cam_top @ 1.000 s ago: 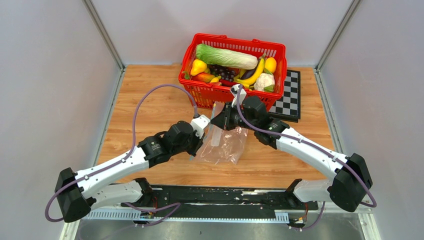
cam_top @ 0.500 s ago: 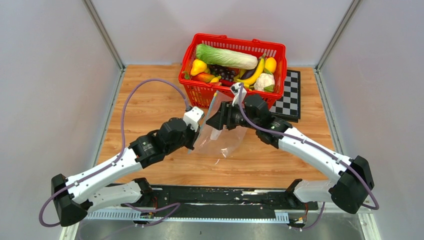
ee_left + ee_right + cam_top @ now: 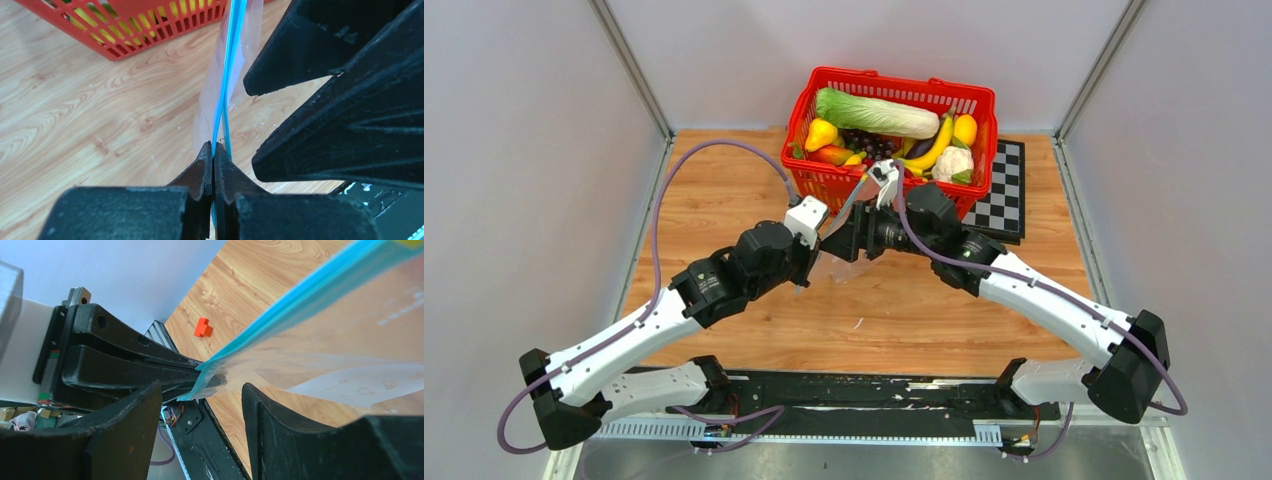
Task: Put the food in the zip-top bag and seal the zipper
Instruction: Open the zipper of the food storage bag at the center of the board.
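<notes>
left end effector (image 3: 213, 165): just clamped on zipper (image 3: 227, 75) end
right end effector (image 3: 201, 386): let go, jaws apart beside zipper
zip-top bag (image 3: 350, 355): raised over tabletop (image 3: 75, 115), before red basket (image 3: 894, 85), far edge
food (image 3: 929, 150): in red basket
meaning: handover; mouth likely needs opening

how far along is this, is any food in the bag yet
Early. Done: the left hand is shut on the zipper, holding the zip-top bag up by that edge. In hand: the right hand stands open beside the bag's teal edge, not gripping it. Left: no food shows inside the bag; the food sits in the red basket, so filling and sealing remain.
</notes>
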Controlling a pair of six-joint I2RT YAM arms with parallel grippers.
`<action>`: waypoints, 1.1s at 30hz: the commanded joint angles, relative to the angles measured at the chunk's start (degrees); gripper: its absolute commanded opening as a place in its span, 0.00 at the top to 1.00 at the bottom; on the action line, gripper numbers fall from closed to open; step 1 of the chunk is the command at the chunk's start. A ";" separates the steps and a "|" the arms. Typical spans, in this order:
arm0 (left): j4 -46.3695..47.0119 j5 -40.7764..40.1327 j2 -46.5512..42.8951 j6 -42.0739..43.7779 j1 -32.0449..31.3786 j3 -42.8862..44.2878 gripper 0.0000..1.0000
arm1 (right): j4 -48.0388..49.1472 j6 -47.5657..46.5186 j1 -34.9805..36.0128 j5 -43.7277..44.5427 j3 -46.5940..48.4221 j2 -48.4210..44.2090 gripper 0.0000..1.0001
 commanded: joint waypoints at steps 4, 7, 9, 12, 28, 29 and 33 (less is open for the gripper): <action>0.42 -0.06 0.13 0.14 -0.31 2.00 1.00 | -2.19 -1.13 2.38 6.23 5.11 2.94 0.40; 1.40 0.40 -0.91 -0.24 -0.30 1.43 1.00 | -3.19 -0.91 2.74 8.80 4.58 3.54 0.48; 1.83 0.35 -1.24 -0.46 -0.30 1.13 1.00 | -2.73 -0.88 2.89 9.58 3.61 3.13 0.55; 1.61 0.04 -0.98 -0.67 -0.30 0.99 1.00 | -2.30 -1.95 3.16 9.27 3.20 2.68 0.62; 1.65 2.81 -1.86 -0.72 -0.30 0.67 1.00 | -7.04 -3.11 3.71 17.19 3.45 2.68 0.71; 1.73 3.57 -1.57 -0.65 -0.30 0.69 1.00 | -6.62 -2.69 3.67 17.13 3.65 2.84 0.70; 1.12 4.43 -0.34 -1.23 -0.30 1.06 1.00 | -4.59 -2.27 3.88 16.33 4.49 3.29 0.70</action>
